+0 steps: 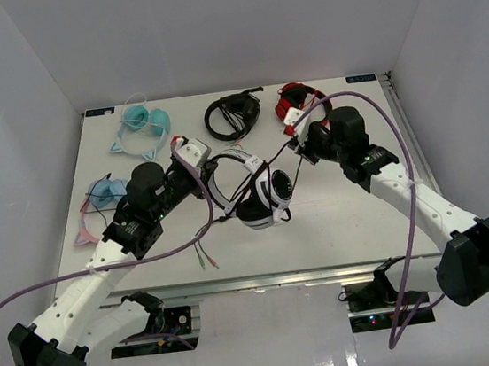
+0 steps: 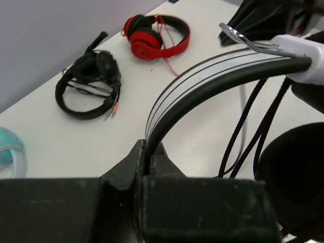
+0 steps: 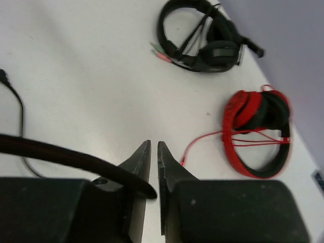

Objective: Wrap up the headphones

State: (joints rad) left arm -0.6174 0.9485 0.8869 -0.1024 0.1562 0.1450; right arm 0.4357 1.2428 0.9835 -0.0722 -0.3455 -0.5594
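Our left claw (image 1: 200,170) grips the white headband of the headphones (image 1: 262,194) over the middle of the surface (image 1: 339,225). Their thin black cable (image 1: 278,151) runs up to our right claw (image 1: 298,145), just below the red headphones (image 1: 295,98). The coloured plugs (image 1: 206,259) lie beside our left arm (image 1: 88,291).

left arm (image 1: 88,287) and right arm (image 1: 406,190) stretch forward, angled toward each other. left end effector (image 2: 150,152) jaws pinched nearly together; right end effector (image 3: 154,147) jaws a thin slit apart.
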